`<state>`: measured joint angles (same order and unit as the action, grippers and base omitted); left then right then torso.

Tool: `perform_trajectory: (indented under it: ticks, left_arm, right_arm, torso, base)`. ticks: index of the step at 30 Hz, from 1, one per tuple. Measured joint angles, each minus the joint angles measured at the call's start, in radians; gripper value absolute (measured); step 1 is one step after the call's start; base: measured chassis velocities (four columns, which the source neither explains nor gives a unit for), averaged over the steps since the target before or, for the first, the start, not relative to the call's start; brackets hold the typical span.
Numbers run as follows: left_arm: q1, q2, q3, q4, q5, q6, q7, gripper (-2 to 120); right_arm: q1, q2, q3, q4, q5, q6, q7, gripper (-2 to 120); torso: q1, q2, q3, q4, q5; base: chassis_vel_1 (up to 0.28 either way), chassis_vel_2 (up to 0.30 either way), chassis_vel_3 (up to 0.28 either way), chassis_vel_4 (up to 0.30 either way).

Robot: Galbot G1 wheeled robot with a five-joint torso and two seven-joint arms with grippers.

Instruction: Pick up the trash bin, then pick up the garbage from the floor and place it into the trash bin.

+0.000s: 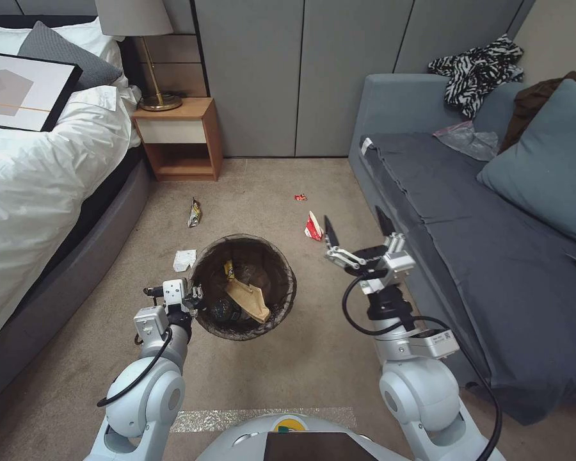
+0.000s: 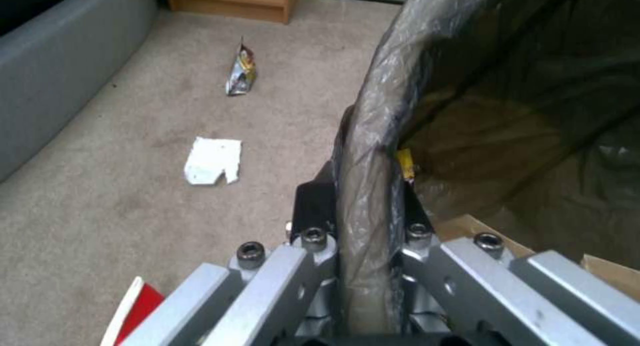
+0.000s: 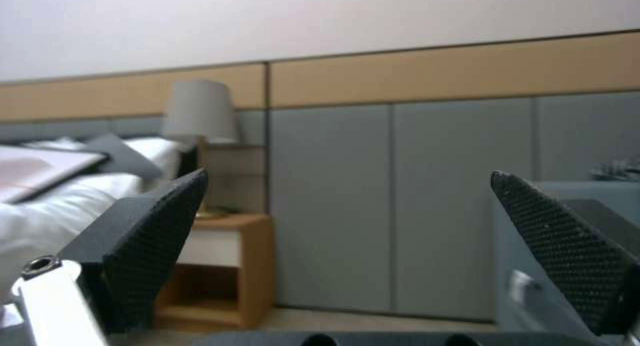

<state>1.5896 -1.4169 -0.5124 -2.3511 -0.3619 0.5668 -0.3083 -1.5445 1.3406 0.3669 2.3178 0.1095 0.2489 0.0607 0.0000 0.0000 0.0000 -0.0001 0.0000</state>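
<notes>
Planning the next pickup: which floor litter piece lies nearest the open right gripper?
The red-and-white cup, just left of the right gripper; the tissue, snack wrapper and tiny red wrapper lie farther.

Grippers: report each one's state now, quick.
Left gripper: shut on the trash bin rim.
Right gripper: open, empty, raised beside the sofa.

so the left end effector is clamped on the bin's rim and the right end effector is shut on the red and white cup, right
Not quite. The left end effector is indeed clamped on the trash bin rim, but the right end effector is open and holds nothing. The right wrist view shows its fingers spread wide with nothing between them, and the head view shows the red-and-white cup lying on the carpet.
</notes>
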Motion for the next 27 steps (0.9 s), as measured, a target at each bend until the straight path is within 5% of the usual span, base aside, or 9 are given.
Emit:
perform_trajectory:
  ticks: [7,27]
  left_arm:
    - [-0.002,0.005,-0.005,0.000,-0.001,-0.007,0.000,4]
    - [-0.002,0.007,-0.005,-0.003,0.000,-0.008,0.000,4]
  right_arm:
    - [-0.071,0.038,0.029,-0.073,0.004,0.113,0.011,100]
    - [-0.076,0.066,0.022,-0.120,-0.009,0.122,0.012,100]
  torso:
    - [0.000,0.000,0.000,0.0002,0.0000]
    - [0.000,0.000,0.000,0.0002,0.0000]
  base:
    - [0.000,0.000,0.000,0.000]
    - [0.000,0.000,0.000,0.000]
